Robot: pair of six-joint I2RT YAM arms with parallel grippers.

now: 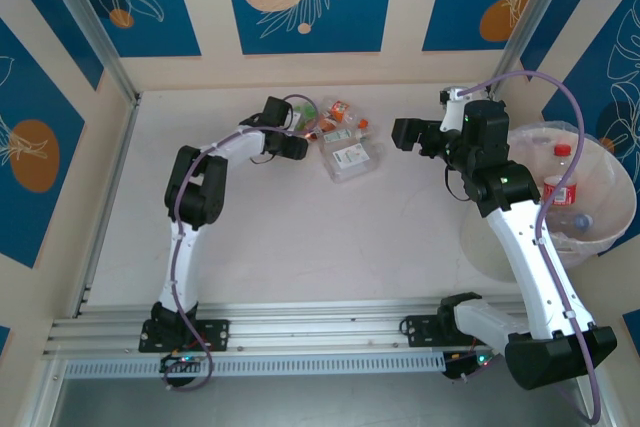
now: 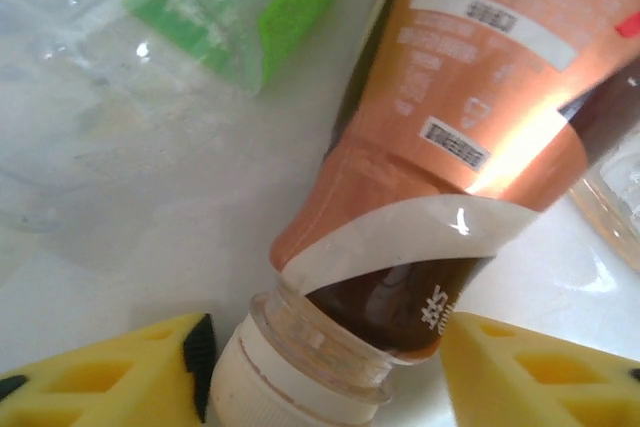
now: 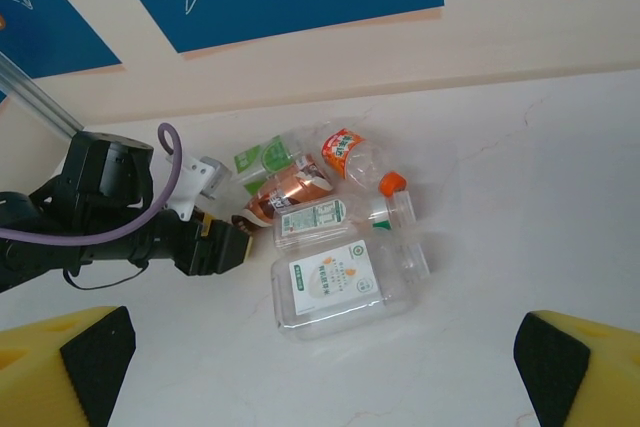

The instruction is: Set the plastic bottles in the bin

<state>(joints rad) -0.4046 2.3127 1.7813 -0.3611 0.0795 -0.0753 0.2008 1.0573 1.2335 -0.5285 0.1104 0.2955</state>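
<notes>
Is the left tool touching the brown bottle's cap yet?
Cannot tell. In the left wrist view the left tool's fingers flank the brown bottle's cap, but neither gap nor contact shows plainly.

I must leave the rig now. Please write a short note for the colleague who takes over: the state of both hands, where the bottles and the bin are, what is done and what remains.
Left hand: fingers on both sides of the cap end of the brown-label bottle, which lies on the table; whether it grips is unclear.
Right hand: open, empty, beside the bin, facing the pile.
Done: at least two bottles are in the bin, at the right.
Left to do: about five bottles in the pile at the far middle; bin the brown one first, probably.
</notes>
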